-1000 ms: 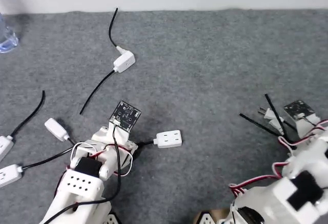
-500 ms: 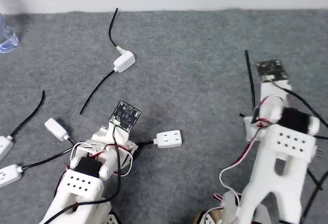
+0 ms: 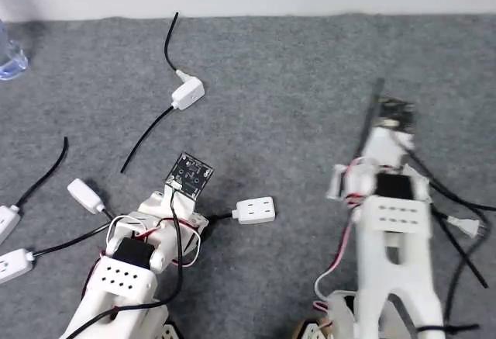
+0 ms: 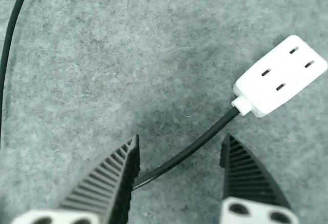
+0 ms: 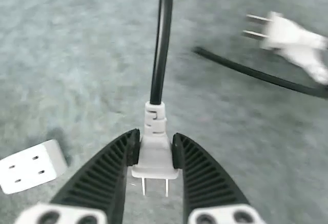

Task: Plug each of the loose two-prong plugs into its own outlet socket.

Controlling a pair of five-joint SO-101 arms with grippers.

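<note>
In the right wrist view my right gripper (image 5: 155,137) is shut on a white two-prong plug (image 5: 154,157), prongs pointing back toward the wrist and its black cord (image 5: 163,39) running away ahead. A white outlet socket (image 5: 32,172) lies off to one side. In the high view the right arm (image 3: 391,215) stands right of this socket (image 3: 254,210). My left gripper (image 4: 180,142) is open, straddling the socket's black cable (image 4: 189,152), with the socket (image 4: 281,75) just ahead. Another loose plug (image 3: 467,227) lies at the right. A socket with a plug (image 3: 188,92) in it lies at the back.
Three more white sockets (image 3: 85,195) (image 3: 6,221) (image 3: 15,263) with black cables lie at the left edge. A black cable (image 5: 256,73) and the second loose plug (image 5: 294,35) lie beyond the right gripper. A clear bottle (image 3: 11,58) stands at the far left.
The right arm has swung from the far right edge toward the middle of the table, carrying the plug and its cord. The left arm has stayed still.
</note>
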